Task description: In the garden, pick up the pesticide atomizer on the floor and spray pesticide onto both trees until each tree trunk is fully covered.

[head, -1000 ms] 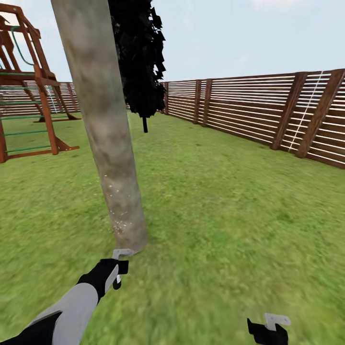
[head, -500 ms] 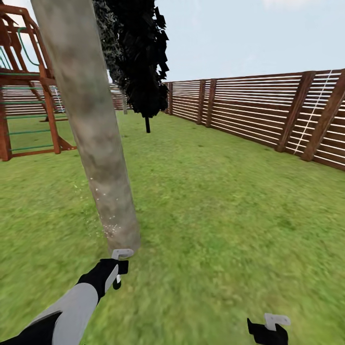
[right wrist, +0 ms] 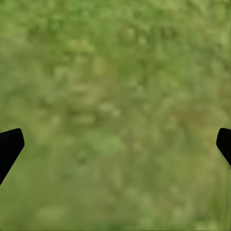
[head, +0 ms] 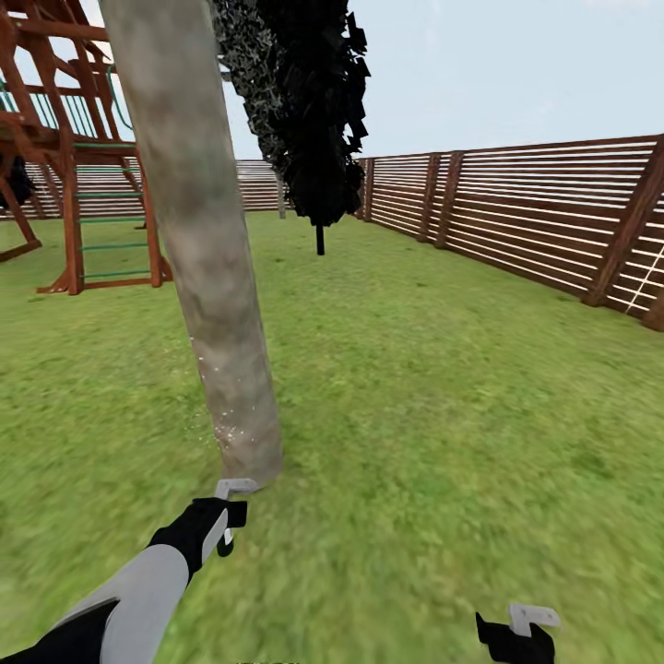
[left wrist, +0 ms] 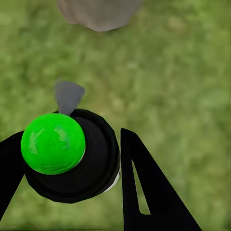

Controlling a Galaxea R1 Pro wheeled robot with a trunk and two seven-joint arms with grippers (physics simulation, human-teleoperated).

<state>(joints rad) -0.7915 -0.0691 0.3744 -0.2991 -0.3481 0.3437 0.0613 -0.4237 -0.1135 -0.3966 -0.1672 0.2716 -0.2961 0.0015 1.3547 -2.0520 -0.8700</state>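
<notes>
head view: left gripper [head: 224,518] low over the grass [head: 443,415], clenched on the pesticide atomizer [head: 229,516]; the gripper's pale grey bracket sits just short of the foot of the near tree trunk [head: 207,258]. the trunk is thick, mottled grey-brown, leaning slightly, rooted in the lawn directly ahead of the left arm [head: 129,599]. fine white specks show on the lower part of the trunk, above the base.

left wrist view: the 2 black fingers [left wrist: 144,187] flank the atomizer [left wrist: 72,156], pressed against the dark round body on both sides. bright green spot on top of the bottle, grey nozzle pointing toward the trunk base [left wrist: 98,12], which lies near but apart from it, with grass between.

right gripper [head: 516,636] at the bottom edge of the head view, low and well apart from the trunk. right wrist view: fingertips [right wrist: 9,147] spread wide at the 2 edges, nothing between them, blurry grass [right wrist: 115,106] below; released.

surroundings: black-leaved cone tree [head: 318,111] on a thin stem behind the trunk; wooden play frame [head: 74,166] with green rungs to the left; brown slat fence [head: 535,217] along the right side and far end of the garden.
</notes>
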